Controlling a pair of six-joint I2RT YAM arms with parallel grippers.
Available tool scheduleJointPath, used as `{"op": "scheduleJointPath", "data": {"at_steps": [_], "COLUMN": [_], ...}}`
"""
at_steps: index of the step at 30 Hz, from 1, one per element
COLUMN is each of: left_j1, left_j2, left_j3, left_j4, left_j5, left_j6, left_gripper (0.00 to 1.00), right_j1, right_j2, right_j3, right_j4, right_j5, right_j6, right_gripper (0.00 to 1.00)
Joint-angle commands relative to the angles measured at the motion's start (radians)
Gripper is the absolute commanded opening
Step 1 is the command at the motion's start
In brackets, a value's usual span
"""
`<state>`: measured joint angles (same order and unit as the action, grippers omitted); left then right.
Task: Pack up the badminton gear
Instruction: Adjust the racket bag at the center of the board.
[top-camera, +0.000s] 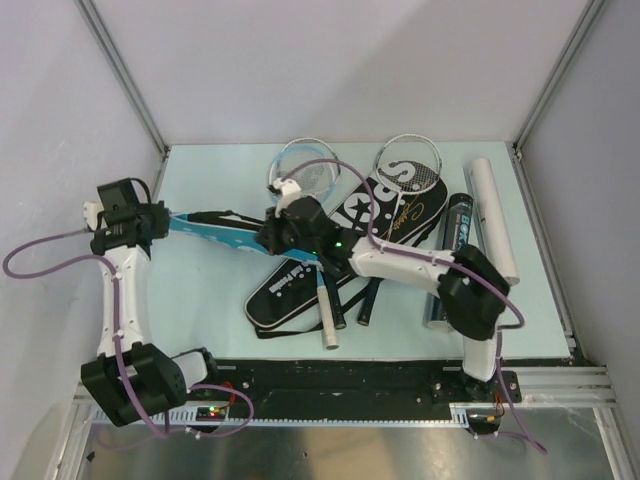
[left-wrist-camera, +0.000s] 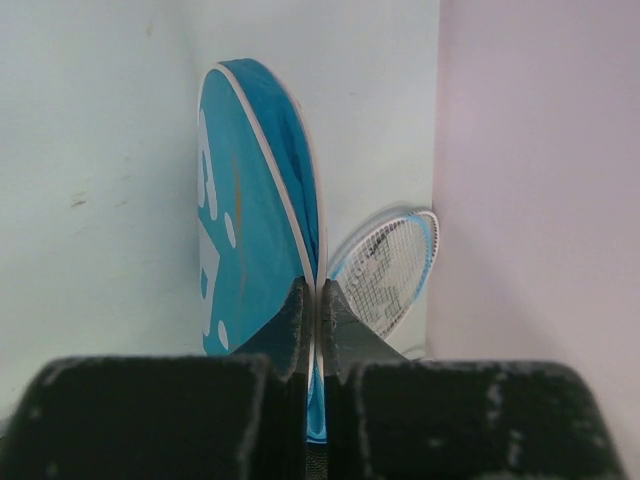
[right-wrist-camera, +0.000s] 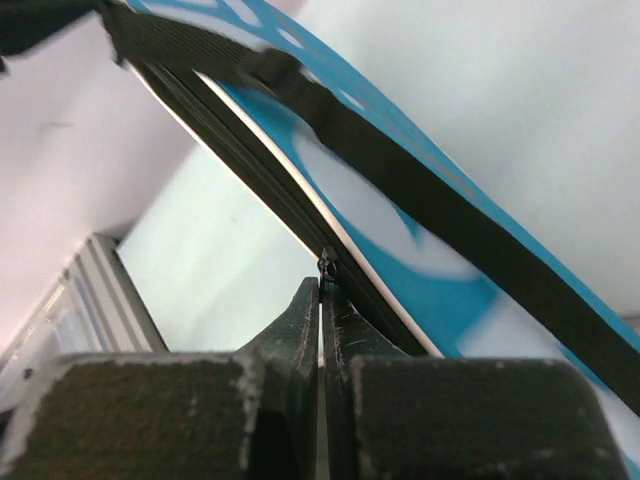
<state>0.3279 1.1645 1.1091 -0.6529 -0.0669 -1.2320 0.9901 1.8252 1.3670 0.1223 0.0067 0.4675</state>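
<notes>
Left claw (left-wrist-camera: 317, 292): pressing together on the rim of the blue bag (top-camera: 215, 232) at its left end, holding it on edge above the table (top-camera: 200, 300).
Left claw's part: anchoring; needing a firm pinch and a light pull away from the zip, so the cloth is drawing taut.
Blue bag: stretching between both claws, black strap (right-wrist-camera: 400, 190) crossing its face.
Right claw (right-wrist-camera: 321, 285): pinching the zipper pull (right-wrist-camera: 325, 266) partway along the bag, fingers pressed together.
Zip run: likely travelling along the bag's rim; opening or closing, not showing.
Doing it well: moving in line with the teeth, not twisting, not yanking.
Right of the blue bag: rackets (top-camera: 305, 170), black bags (top-camera: 395, 210) and tubes (top-camera: 495, 215) lying on the table, waiting.
</notes>
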Motion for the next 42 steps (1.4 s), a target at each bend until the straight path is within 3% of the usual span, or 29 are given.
{"op": "scheduleJointPath", "data": {"at_steps": [1,8,15,19,21,25,28,36,42], "left_j1": [-0.004,-0.003,0.011,0.021,0.024,0.038,0.047,0.062,0.062], "left_j2": [-0.04,-0.071,-0.089,-0.094,-0.098,-0.101,-0.111,-0.134,-0.15], "left_j3": [-0.009,-0.038,-0.044,-0.041,-0.035,-0.014,-0.012,0.01,0.008], "left_j4": [0.009,0.013,0.012,0.012,0.013,0.013,0.013,0.013,0.013], "left_j5": [0.14,0.187,0.218,0.221,0.2,0.166,0.145,0.126,0.14], "left_j6": [-0.037,-0.058,-0.055,-0.051,-0.041,0.009,0.048,0.181,0.291], "left_gripper": [0.0,0.0,0.0,0.0,0.0,0.0,0.0,0.0,0.0], "right_j1": [0.018,0.04,0.025,0.023,0.016,-0.022,-0.059,-0.182,-0.29], "right_j2": [0.124,0.3,0.389,0.402,0.371,0.23,0.089,-0.17,-0.18], "right_j3": [0.228,0.45,0.466,0.495,0.494,0.379,0.259,0.114,0.085], "right_j4": [0.114,0.133,0.327,0.316,0.253,0.112,0.055,-0.257,-0.362], "right_j5": [-0.063,-0.083,-0.212,-0.244,-0.254,-0.249,-0.292,-0.214,-0.107], "right_j6": [-0.017,-0.058,-0.032,-0.042,-0.041,-0.01,0.014,0.036,0.015], "right_gripper": [0.0,0.0,0.0,0.01,0.09,0.42,0.55,0.56,0.54]}}
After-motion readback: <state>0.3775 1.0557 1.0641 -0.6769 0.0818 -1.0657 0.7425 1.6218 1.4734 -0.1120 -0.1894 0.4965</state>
